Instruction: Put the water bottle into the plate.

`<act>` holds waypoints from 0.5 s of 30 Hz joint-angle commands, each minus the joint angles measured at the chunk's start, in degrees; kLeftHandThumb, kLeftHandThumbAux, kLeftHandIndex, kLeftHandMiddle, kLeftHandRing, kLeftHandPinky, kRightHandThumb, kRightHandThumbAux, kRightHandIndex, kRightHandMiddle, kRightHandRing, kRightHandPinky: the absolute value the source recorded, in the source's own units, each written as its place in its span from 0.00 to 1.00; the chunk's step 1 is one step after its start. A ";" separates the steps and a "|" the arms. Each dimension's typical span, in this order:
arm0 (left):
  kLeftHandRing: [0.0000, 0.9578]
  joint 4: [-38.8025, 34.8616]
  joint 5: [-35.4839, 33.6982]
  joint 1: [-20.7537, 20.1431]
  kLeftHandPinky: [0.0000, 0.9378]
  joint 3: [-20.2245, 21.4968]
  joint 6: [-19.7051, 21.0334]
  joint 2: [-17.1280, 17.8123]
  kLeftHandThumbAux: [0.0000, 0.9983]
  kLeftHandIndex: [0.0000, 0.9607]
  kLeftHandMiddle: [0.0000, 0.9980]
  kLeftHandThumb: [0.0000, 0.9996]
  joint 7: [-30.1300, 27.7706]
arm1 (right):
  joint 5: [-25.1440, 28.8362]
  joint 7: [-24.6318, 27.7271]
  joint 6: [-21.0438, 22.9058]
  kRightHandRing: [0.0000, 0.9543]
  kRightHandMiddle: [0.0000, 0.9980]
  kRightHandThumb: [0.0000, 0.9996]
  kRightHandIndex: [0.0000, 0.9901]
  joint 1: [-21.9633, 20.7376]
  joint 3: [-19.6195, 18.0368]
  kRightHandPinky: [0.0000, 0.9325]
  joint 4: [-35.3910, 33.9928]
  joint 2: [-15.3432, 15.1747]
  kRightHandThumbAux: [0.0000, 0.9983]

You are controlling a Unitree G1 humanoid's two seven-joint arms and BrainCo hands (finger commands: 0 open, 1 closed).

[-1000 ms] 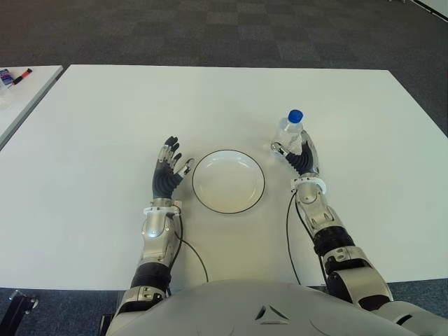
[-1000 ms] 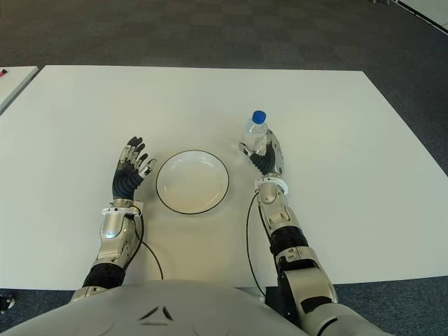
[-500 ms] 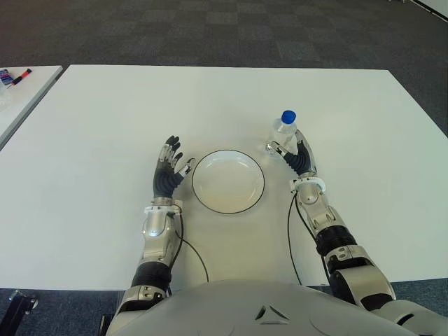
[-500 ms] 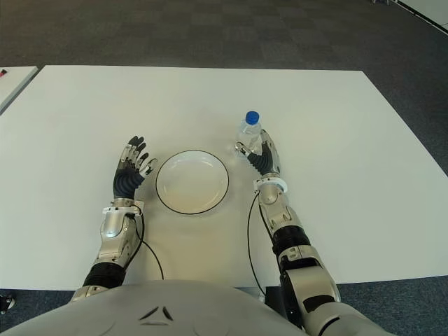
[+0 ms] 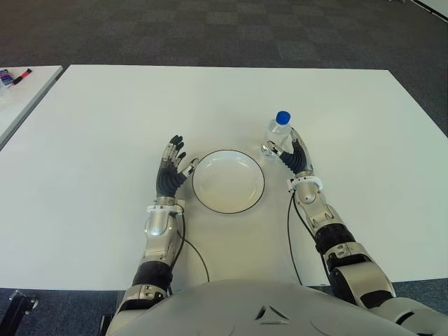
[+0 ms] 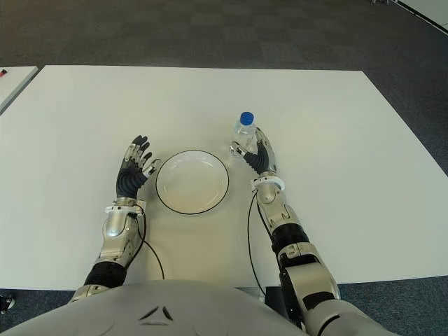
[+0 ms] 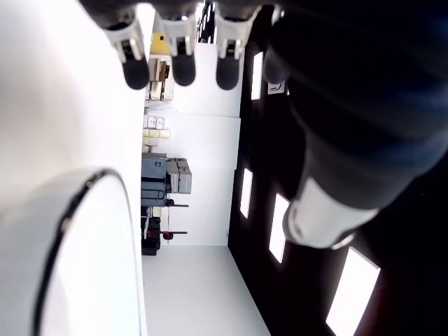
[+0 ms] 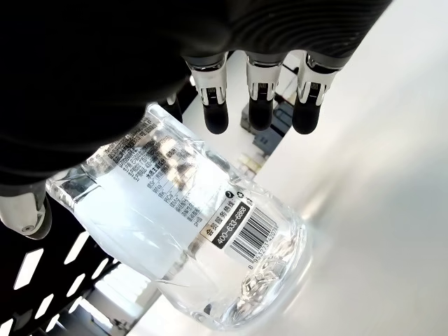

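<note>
1. Right wrist view: the bottle [image 8: 189,231] sits against the palm of the right hand [image 5: 294,155], thumb on one side, three fingers [image 8: 260,91] extended past it and not wrapped round. Judged: contact made, no firm grip closed; fingers spread and holding nothing.

2. Eye views: the bottle [image 5: 277,134] stands upright on the surface [image 5: 105,119], within the open right hand and just outside the far right rim of the plate [image 5: 228,180]. It is not in the plate.

3. Progress, as judged: reach complete, grasp not completed. Closing, lifting, carrying over the rim and setting down all remain.

4. Left hand [image 5: 170,170] shows just beside the plate on its left side, fingers [image 7: 174,49] straight and spread, holding nothing. Idle.

5. Room for moving: the plate interior is bare, so the full bowl is available for placement. The path from the fingertips to the plate is short, toward the robot's left and slightly nearer the body; nothing stands between.

6. Edges: the plate rim lies close to the bottle base and must be cleared by lifting, as a slide would likely catch it. The surface's edges are well apart from both hands. Beyond the fingertips the surface is open.

7. Risk, as judged: the bottle is tall and narrow; a push from the open fingers could tip it away from the palm.
</note>
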 commanded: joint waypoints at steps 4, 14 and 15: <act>0.08 0.78 -0.02 -0.44 0.11 -0.19 0.04 0.49 0.78 0.07 0.09 0.28 -0.54 | 0.22 0.71 -0.71 0.00 0.00 0.40 0.00 -1.05 0.44 0.10 1.20 -0.17 0.37; 0.09 0.70 -1.05 -0.40 0.13 -0.19 -0.14 0.13 0.78 0.08 0.10 0.31 -0.81 | 0.34 0.74 -0.16 0.00 0.00 0.41 0.00 -1.85 0.41 0.12 2.23 0.15 0.38; 0.09 0.74 -1.10 -0.43 0.12 -0.19 -0.24 0.11 0.78 0.08 0.10 0.31 -0.81 | 0.41 0.77 -0.03 0.00 0.00 0.41 0.00 -1.93 0.37 0.12 2.32 0.23 0.38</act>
